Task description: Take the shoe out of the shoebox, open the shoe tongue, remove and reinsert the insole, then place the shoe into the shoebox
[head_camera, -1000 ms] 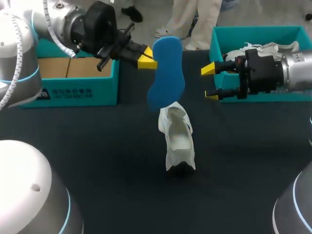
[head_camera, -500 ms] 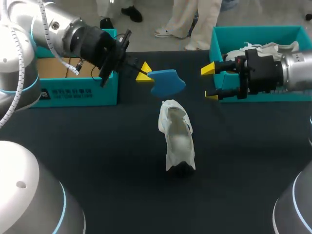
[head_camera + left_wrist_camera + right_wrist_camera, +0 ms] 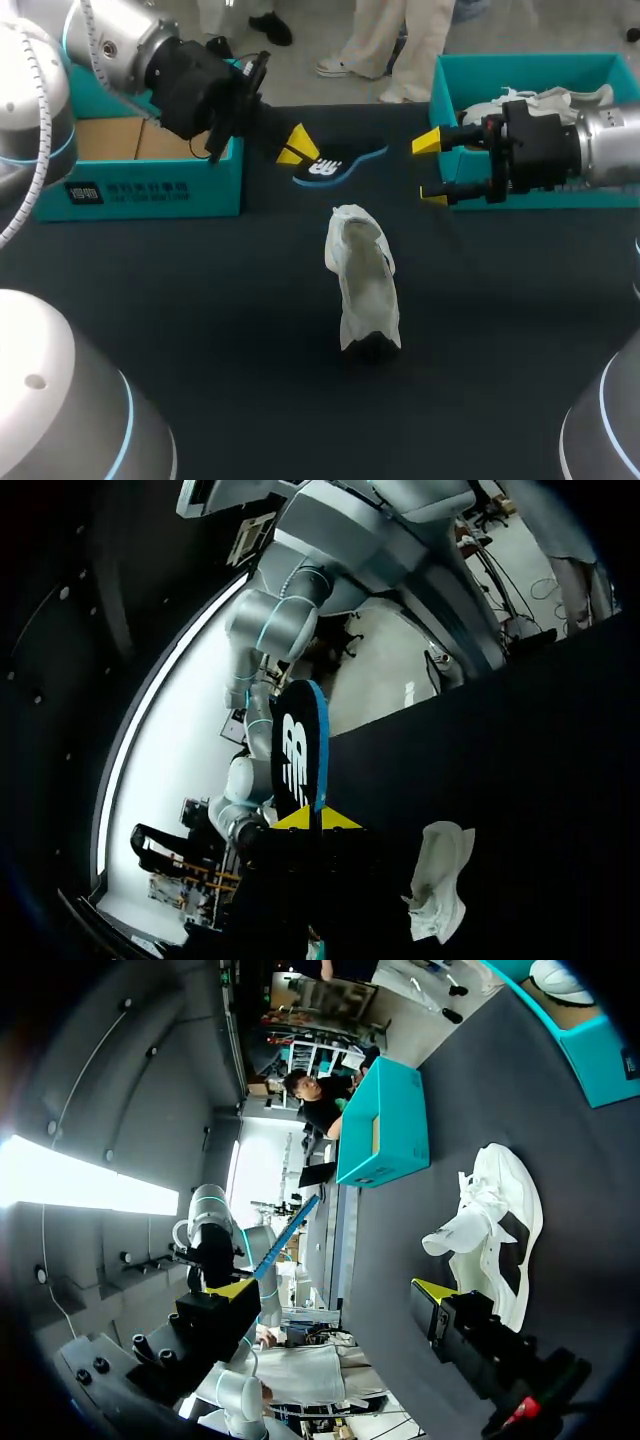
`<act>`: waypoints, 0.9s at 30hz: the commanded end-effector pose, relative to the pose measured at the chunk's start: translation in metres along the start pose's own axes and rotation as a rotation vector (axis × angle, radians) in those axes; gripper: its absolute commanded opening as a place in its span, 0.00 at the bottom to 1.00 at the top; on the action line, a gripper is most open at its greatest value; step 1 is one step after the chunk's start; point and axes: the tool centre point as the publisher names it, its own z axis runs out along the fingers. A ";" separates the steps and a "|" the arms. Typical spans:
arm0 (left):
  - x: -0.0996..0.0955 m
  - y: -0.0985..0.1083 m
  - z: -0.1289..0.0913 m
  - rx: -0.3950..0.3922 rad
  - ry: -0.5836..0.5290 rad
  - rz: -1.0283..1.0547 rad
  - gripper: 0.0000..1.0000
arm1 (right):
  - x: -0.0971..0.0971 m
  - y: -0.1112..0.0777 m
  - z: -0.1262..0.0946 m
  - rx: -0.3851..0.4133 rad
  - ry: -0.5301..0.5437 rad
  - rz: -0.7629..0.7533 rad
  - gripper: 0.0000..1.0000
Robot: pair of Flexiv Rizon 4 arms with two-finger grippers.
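left hand [image 3: 297,147] is clenched on one end of the insole [image 3: 335,165], its yellow tips pinching it from two sides; the insole sticks out ahead of the fingers, dark underside with a white mark turned up to the head camera and a blue edge along its far side. it is held high over the far part of the bench [image 3: 200,330], between the two teal boxes; it does not touch the bench. in the left wrist view the insole [image 3: 300,750] stands straight up out of the tips, and in the right wrist view it shows edge-on as a thin blue strip [image 3: 290,1235]

shoe [image 3: 363,285] is white and rests on the bench near the middle, nearer the robot than the insole and apart from it, its opening turned up and a dark patch at its near end. it is in neither box and no hand touches it

right hand [image 3: 432,168] is released, its two fingers spread well apart with nothing between them; it hangs in front of the right box [image 3: 520,70], level with the insole and apart from it, fingers pointing toward the left hand. a second white shoe [image 3: 540,100] lies in the right box. left box [image 3: 140,190] stands at the far left of the bench, just behind the left arm's wrist, brown card showing inside
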 end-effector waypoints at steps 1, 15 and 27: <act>-0.002 -0.001 -0.002 -0.022 0.037 0.119 0.00 | 0.000 0.000 0.001 -0.001 -0.002 0.000 1.00; 0.019 0.031 0.011 -0.242 0.057 0.294 0.00 | 0.000 0.000 0.001 -0.001 -0.002 0.000 1.00; 0.042 0.065 0.033 -0.374 0.065 0.346 0.00 | 0.011 0.005 0.010 -0.009 0.004 0.011 1.00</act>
